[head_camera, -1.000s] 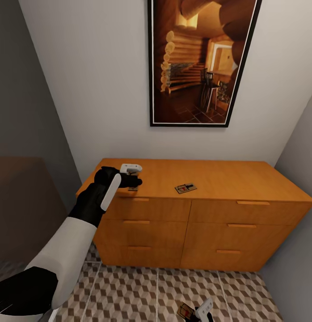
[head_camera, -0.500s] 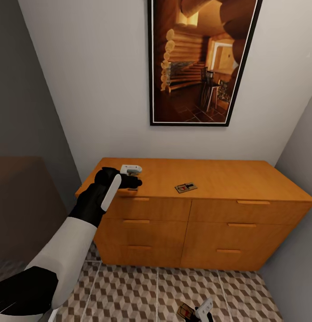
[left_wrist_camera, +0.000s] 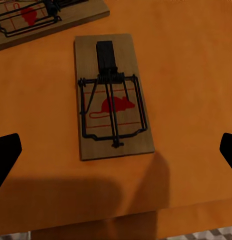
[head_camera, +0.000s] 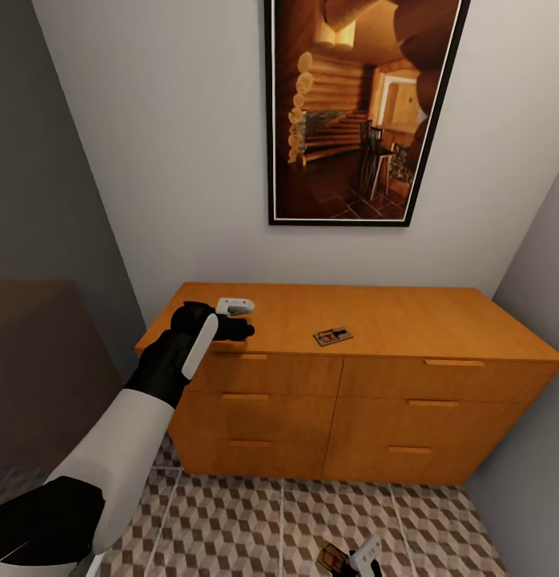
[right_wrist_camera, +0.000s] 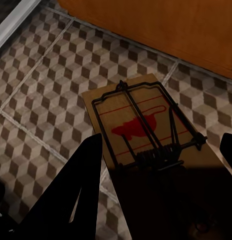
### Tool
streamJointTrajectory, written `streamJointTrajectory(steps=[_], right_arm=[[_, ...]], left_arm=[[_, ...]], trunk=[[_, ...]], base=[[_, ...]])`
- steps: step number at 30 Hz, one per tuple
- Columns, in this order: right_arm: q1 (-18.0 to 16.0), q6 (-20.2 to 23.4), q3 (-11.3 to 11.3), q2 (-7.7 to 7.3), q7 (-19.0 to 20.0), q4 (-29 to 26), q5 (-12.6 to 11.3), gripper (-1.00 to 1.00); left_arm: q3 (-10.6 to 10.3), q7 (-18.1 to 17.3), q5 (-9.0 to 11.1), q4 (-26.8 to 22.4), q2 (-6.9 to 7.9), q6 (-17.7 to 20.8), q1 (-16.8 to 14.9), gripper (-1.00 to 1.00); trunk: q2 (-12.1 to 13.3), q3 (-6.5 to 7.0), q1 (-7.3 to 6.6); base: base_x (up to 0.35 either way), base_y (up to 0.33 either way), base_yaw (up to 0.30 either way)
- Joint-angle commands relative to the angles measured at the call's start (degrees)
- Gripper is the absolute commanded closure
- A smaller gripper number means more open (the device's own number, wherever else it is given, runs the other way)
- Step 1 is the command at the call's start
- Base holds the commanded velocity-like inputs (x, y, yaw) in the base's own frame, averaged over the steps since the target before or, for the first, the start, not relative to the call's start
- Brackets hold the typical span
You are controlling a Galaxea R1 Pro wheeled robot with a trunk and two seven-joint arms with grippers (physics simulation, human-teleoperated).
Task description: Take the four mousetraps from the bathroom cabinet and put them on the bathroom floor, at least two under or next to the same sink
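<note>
The left end effector (left_wrist_camera: 116, 150) hangs spread wide over a mousetrap (left_wrist_camera: 112, 95) lying flat on the cabinet (head_camera: 408, 320), directly ahead between its fingertips. Closing crookedly could, I'd guess, skid the trap off that near edge.

The right end effector (right_wrist_camera: 160, 165) grips another mousetrap (right_wrist_camera: 145, 125) above the bathroom floor (right_wrist_camera: 41, 100).

traps on cabinet (head_camera: 392, 320): 3 seen, (left_wrist_camera: 113, 95) and (left_wrist_camera: 41, 15)
traps on floor (head_camera: 255, 521): 0
drawers: 6
pictures: 1 (head_camera: 359, 104)
</note>
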Motion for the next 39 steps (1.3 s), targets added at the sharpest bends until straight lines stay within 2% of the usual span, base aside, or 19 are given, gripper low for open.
streamJointTrajectory(steps=[1,39], right_arm=[[-0.03,-0.10,-0.37,0.00,0.14,0.01,0.24,1.00],[-0.03,-0.10,-0.37,0.00,0.14,0.01,0.24,1.00]], left_arm=[[-0.07,0.58,0.59,-0.09,0.01,0.18,-0.04,-1.00],[-0.16,0.58,0.64,0.00,0.01,0.18,-0.05,-1.00]], trunk=[[-0.03,-0.05,0.00],[-0.03,-0.05,0.00]], base=[[0.000,0.000,0.000],[0.011,0.000,0.000]])
